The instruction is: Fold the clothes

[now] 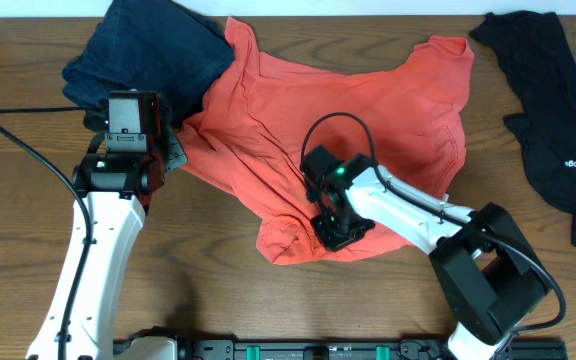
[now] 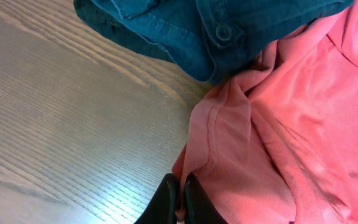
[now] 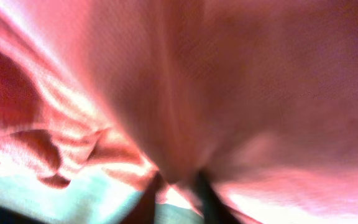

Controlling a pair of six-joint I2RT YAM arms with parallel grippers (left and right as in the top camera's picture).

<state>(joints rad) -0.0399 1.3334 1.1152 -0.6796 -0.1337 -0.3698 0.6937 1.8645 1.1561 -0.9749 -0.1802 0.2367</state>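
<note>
T-shirt [image 1: 368, 110]: crumpled, lying mid-table and reaching toward the far edge, lettering not visible. Its left side is tucked under the denim garment [image 1: 148, 55] at the table's [image 1: 218, 290] far-left corner. Black shirt [image 1: 558, 120] sits well apart, far right.

Left gripper [image 2: 180, 198]: fingers pressed together on a stitched hem at the shirt's left edge.

Right gripper [image 3: 178, 196]: closed, and by the look of it pinching the bunched near hem; cloth drapes over its camera.

Handling: light, limp cotton. Expect it to sag, stretch and trail. You'd do best taking seams or hems, not loose mid-panel folds. Watch the denim dragging along when you pull.
</note>
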